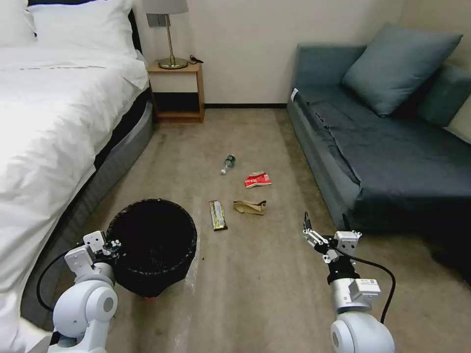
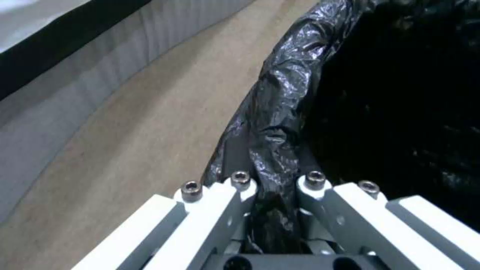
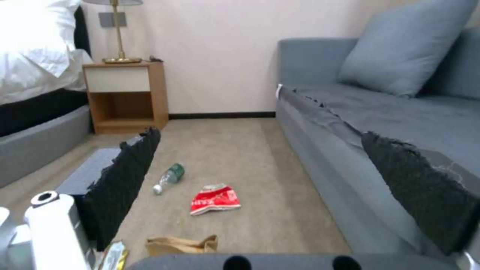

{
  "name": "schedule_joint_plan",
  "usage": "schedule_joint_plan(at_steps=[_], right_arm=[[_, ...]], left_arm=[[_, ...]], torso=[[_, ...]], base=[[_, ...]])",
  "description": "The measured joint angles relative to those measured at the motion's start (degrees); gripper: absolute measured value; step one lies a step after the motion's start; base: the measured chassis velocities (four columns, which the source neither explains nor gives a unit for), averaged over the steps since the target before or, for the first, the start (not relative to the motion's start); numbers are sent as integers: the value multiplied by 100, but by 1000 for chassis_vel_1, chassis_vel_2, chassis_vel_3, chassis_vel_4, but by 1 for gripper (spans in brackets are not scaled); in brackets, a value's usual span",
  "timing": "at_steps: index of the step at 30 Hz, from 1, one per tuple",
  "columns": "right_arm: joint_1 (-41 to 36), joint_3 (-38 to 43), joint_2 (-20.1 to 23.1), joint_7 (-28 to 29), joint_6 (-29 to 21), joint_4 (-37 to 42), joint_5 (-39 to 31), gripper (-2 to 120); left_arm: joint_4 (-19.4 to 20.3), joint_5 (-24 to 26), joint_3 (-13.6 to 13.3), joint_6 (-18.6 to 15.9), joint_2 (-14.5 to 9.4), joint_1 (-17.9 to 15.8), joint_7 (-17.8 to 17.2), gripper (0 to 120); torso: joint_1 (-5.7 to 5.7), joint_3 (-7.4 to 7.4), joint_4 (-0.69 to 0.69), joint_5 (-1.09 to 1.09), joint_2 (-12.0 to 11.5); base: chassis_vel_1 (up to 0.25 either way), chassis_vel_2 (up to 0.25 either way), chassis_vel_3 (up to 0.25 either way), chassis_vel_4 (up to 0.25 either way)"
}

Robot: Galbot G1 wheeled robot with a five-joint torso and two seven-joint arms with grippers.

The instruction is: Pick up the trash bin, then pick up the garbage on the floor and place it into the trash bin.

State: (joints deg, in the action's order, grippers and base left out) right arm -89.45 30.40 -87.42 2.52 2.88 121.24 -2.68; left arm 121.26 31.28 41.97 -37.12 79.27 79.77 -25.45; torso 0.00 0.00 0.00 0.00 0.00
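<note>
Checker: Left end effector point(image 2: 275, 180) status?

Logger: Clamped narrow on the left rim of the trash bin point(image 1: 152, 245), lower left of the head frame, with the black liner point(image 2: 280, 112) pinched between the fingers. Rim grip judged chosen to keep the mouth open and facing up for drop-in.

Checker: Lifted or grounded?

Logger: Cannot tell. Seen beside the bed point(image 1: 49, 122), on or just above the floor point(image 1: 255, 304).

Checker: Right end effector point(image 1: 326, 226)?

Logger: Spread wide, holding nothing, lower right of frame, aimed toward the litter, with the pads point(image 3: 125, 180) framing it. Likely pre-opened for a first pick.

Checker: Garbage location?

Logger: Centre of frame, all on the floor, apart from the bin mouth. Bottle point(image 1: 228, 163) farthest, snack packet point(image 1: 258, 180) to its right, paper bag point(image 1: 250, 207) and wrapper point(image 1: 217, 215) nearest, side by side.
</note>
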Motion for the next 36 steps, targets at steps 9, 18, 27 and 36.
schedule_joint_plan(at_steps=[9, 18, 27, 36], right_arm=[[11, -10, 0, -34, -4, -8, 21, 100], [46, -63, -12, -75, -10, -51, 35, 100], [49, -83, -10, -92, -15, -80, 50, 100], [56, -96, 11, -98, -13, -128, 57, 100]], left_arm=[[-7, 6, 22, 0, 8, -17, 2, 4], [-6, 21, 107, 0, 4, -33, 1, 3], [-4, 36, 149, 1, 27, -38, 1, 3], [-3, 40, 181, 6, 38, -52, 1, 3]], torso=[[0, -1, 0, 0, 0], [0, -1, 0, 1, 0], [-1, 0, 0, 0, 0], [-1, -1, 0, 0, 0]], base=[[-128, 118, 112, -130], [-128, 145, 145, -133], [-163, 159, 153, -158], [-179, 174, 170, -174]])
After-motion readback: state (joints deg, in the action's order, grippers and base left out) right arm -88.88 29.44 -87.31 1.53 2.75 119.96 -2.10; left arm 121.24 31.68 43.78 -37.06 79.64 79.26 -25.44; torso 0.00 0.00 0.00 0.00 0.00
